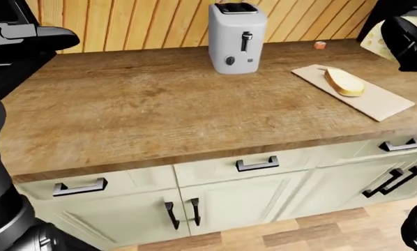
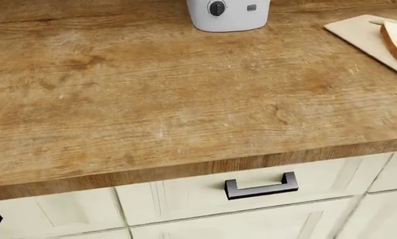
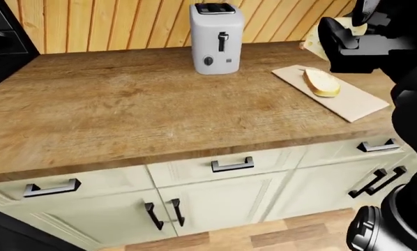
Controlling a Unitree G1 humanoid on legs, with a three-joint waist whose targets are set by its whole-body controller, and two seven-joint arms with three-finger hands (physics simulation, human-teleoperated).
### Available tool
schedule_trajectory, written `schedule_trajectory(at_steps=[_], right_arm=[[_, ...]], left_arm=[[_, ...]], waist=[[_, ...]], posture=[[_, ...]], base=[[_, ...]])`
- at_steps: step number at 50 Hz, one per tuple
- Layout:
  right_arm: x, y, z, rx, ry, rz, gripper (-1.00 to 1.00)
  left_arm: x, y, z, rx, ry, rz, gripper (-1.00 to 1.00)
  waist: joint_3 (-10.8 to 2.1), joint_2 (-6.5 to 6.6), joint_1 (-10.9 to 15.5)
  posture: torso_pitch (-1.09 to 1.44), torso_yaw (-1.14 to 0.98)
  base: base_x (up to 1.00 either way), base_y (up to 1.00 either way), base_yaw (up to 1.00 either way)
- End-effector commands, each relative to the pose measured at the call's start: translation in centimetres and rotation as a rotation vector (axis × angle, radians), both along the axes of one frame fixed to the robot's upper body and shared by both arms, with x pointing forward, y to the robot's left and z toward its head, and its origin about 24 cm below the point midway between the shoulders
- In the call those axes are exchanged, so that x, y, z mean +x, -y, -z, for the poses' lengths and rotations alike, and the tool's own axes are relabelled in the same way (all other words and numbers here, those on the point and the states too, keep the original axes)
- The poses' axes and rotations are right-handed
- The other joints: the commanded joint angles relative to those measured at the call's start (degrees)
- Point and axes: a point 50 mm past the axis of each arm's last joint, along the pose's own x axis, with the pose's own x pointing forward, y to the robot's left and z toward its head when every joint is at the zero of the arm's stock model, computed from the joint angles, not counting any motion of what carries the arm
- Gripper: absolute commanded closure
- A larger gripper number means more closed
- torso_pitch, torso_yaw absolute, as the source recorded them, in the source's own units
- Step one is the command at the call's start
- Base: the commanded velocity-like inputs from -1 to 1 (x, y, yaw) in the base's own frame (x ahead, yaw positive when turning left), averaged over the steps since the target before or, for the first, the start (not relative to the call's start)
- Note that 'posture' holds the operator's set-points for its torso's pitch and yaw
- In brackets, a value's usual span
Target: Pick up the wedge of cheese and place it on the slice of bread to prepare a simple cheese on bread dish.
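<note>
Half done: right hand [image 3: 351,44] raised, fingers apparently clamped on cheese wedge [image 3: 318,39], though grip partly hidden. Bread slice [image 3: 322,82] lies below fingers on cutting board [image 3: 355,107], bare. Placing remains. Left hand [image 1: 37,34] fingers unclear.

Kitchen: wooden counter [image 1: 146,110], toaster [image 1: 237,36], cream cabinets [image 1: 222,201]

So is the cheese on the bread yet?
Not yet. Picking up looks done: the cheese is up in the right hand, above the counter. The bread lies bare on the cutting board. Still left: lowering the cheese onto the bread and letting go.
</note>
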Motion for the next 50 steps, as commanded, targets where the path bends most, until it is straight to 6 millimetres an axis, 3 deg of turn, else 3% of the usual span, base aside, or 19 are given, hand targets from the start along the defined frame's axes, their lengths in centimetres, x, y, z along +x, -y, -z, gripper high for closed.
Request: schedule_trajectory(at_steps=[1,2,3,5,8,10,11,12,15,27,28,32,36,38,39,40,41,42,50], right_arm=[[-0.56,0.15,-1.03,-0.007,0.061,0.010,1.00],[-0.56,0.14,-1.03,-0.008,0.061,0.010,1.00],[-0.54,0.14,-1.02,-0.009,0.061,0.010,1.00],[-0.48,0.05,-0.96,-0.010,0.059,0.007,1.00],[-0.43,-0.01,-0.89,-0.013,0.055,0.007,1.00],[-0.44,-0.05,-0.94,-0.013,0.055,0.005,1.00],[-0.44,-0.06,-0.95,-0.013,0.055,0.004,1.00],[-0.40,-0.01,-0.94,-0.012,0.056,0.004,1.00],[-0.46,0.14,-0.90,-0.011,0.055,0.007,1.00],[-0.14,-0.22,-0.74,-0.022,0.046,-0.006,1.00],[-0.14,-0.25,-0.75,-0.023,0.044,-0.006,1.00],[-0.13,-0.21,-0.68,-0.021,0.043,-0.003,1.00],[-0.01,-0.23,-0.60,-0.022,0.041,-0.003,1.00],[0.06,-0.28,-0.52,-0.027,0.039,-0.005,1.00],[0.05,-0.34,-0.55,-0.026,0.039,-0.006,1.00],[0.10,-0.43,-0.53,-0.028,0.038,-0.008,1.00],[0.13,-0.46,-0.51,-0.028,0.037,-0.009,1.00],[0.19,-0.46,-0.46,-0.029,0.036,-0.009,1.00],[0.15,-0.43,-0.39,-0.033,0.034,-0.012,1.00]], left_arm=[[-1.03,0.10,-1.50,0.022,0.082,-0.009,-1.00],[-1.04,0.09,-1.49,0.021,0.082,-0.010,-1.00],[-1.04,0.11,-1.49,0.022,0.081,-0.009,-1.00],[-1.05,0.17,-1.49,0.023,0.081,-0.008,-1.00],[-1.08,0.14,-1.53,0.021,0.081,-0.009,-1.00],[-1.12,0.08,-1.56,0.021,0.081,-0.009,-1.00],[-1.14,0.07,-1.58,0.020,0.082,-0.008,-1.00],[-1.12,0.03,-1.59,0.021,0.082,-0.009,-1.00],[-1.21,0.01,-1.68,0.021,0.085,-0.010,-1.00],[-1.25,-0.02,-1.71,0.021,0.086,-0.012,-1.00],[-1.22,0.00,-1.70,0.021,0.085,-0.012,-1.00],[-1.18,-0.01,-1.69,0.022,0.085,-0.012,-1.00],[-1.10,0.05,-1.64,0.023,0.083,-0.011,-1.00],[-1.12,0.05,-1.65,0.023,0.083,-0.011,-1.00],[-1.08,0.04,-1.62,0.022,0.083,-0.010,-1.00],[-1.05,0.05,-1.60,0.022,0.082,-0.010,-1.00],[-1.06,0.07,-1.60,0.022,0.082,-0.010,-1.00],[-1.06,0.09,-1.60,0.023,0.082,-0.010,-1.00],[-1.07,0.07,-1.59,0.021,0.083,-0.011,-1.00]], waist=[[-0.02,0.14,-0.1],[-1.40,1.11,-1.0],[-2.29,1.04,-1.0],[-2.61,0.66,-1.2],[-0.62,-2.80,-0.1],[-1.09,-7.03,0.8],[0.11,-4.37,0.4],[0.07,-4.42,0.2],[0.03,-2.55,-0.1],[-0.60,-3.01,-0.9],[-1.76,-2.84,-1.0],[-2.20,-1.41,-1.4],[-2.58,-2.78,-1.1],[-2.25,-4.68,-0.8],[-2.72,-6.60,-0.8],[-3.27,-7.16,-0.4],[-2.24,-6.26,-0.9],[-1.86,-6.39,-0.6],[-1.28,-2.00,-0.4]], posture=[[0.00,0.00],[0.00,0.00],[0.00,0.00],[0.00,0.00],[0.00,0.00],[0.00,0.00],[0.00,0.00],[0.00,0.00],[0.00,0.00],[0.00,0.00],[0.00,0.00],[0.00,0.00],[0.00,0.00],[0.00,0.00],[0.00,0.00],[0.00,0.00],[0.00,0.00],[0.00,0.00],[0.00,0.00]], base=[[0.00,-0.30,0.00],[0.00,-0.30,0.00],[0.00,-0.30,0.00],[0.00,-0.24,0.00],[0.00,-0.02,0.00],[0.00,0.00,0.00],[0.00,0.00,0.00],[0.00,0.00,0.00],[0.00,0.00,0.00],[0.00,0.00,0.00],[0.00,-0.09,0.00],[0.00,-0.23,0.00],[0.00,-0.25,0.00],[0.00,-0.25,0.00],[0.00,-0.26,0.00],[0.00,-0.25,0.00],[0.02,-0.25,0.00],[0.01,-0.26,0.00],[0.01,-0.26,0.00]])
